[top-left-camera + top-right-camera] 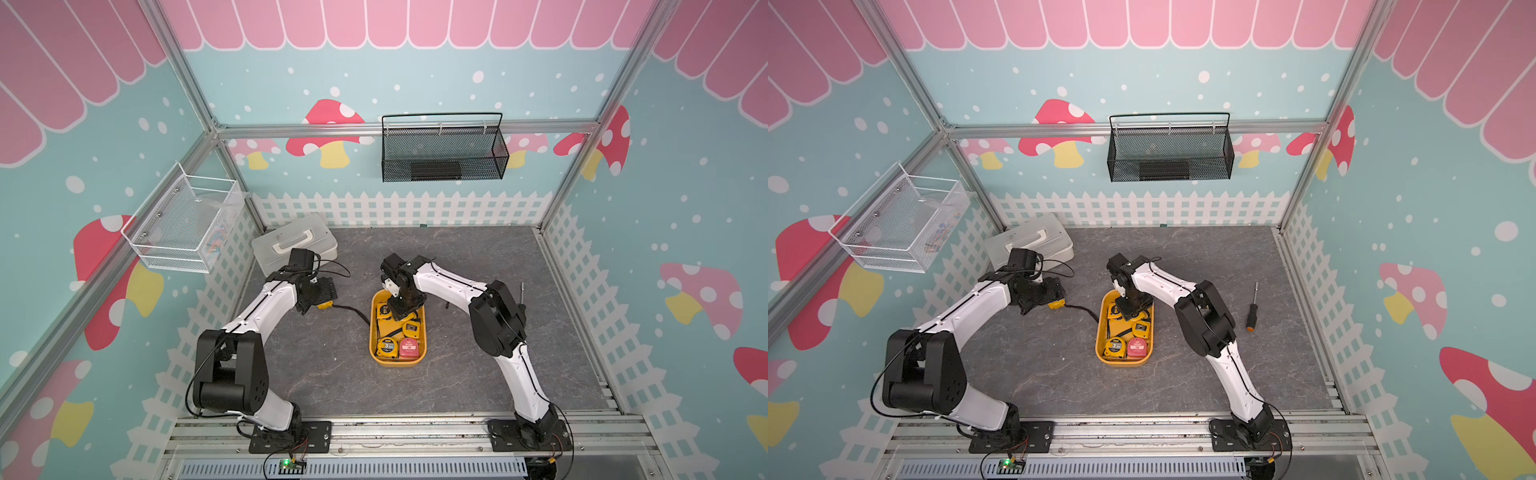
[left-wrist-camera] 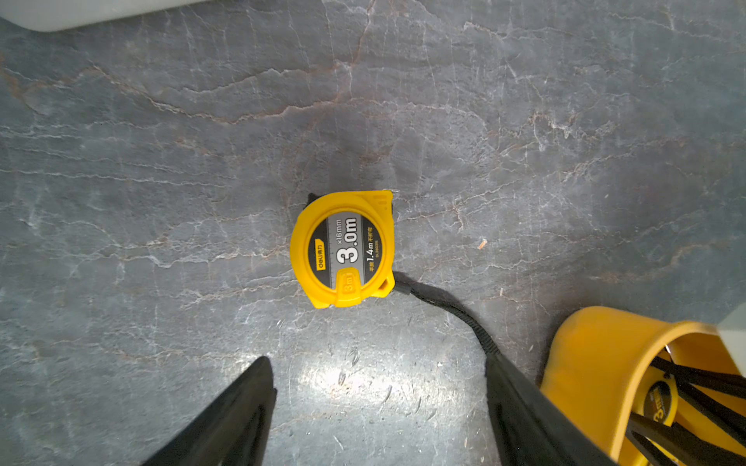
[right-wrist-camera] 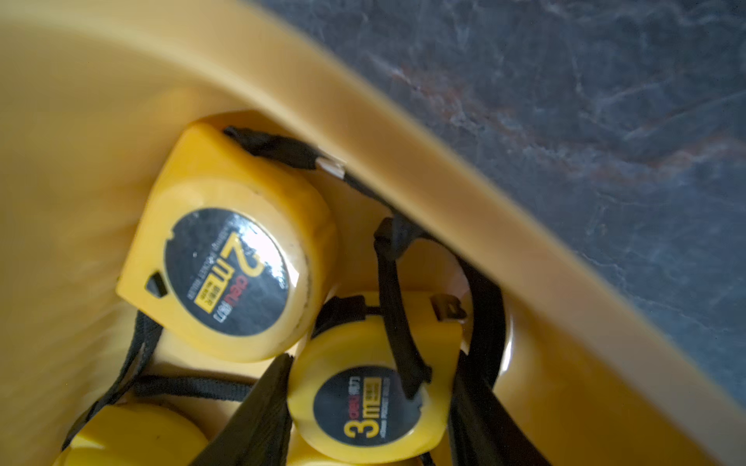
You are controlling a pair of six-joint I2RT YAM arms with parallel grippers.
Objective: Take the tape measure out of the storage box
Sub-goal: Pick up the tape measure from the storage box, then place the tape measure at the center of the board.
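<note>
Inside the shallow yellow-orange plastic storage box [image 1: 397, 364] at frame centre, the right gripper [image 1: 399, 313] sets half-spread jaws either side of a flat-lying yellow round-cased tape measure [image 3: 369, 399], grip impossible to confirm; the left gripper [image 2: 377, 359] hangs spread, empty.

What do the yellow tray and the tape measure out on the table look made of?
Storage box: likely moulded plastic, smooth, slightly glossy; rounded rim catches soft highlights. Tape measure: yellow plastic shell, satin, glossy printed label; its strap looks woven fabric.
</note>
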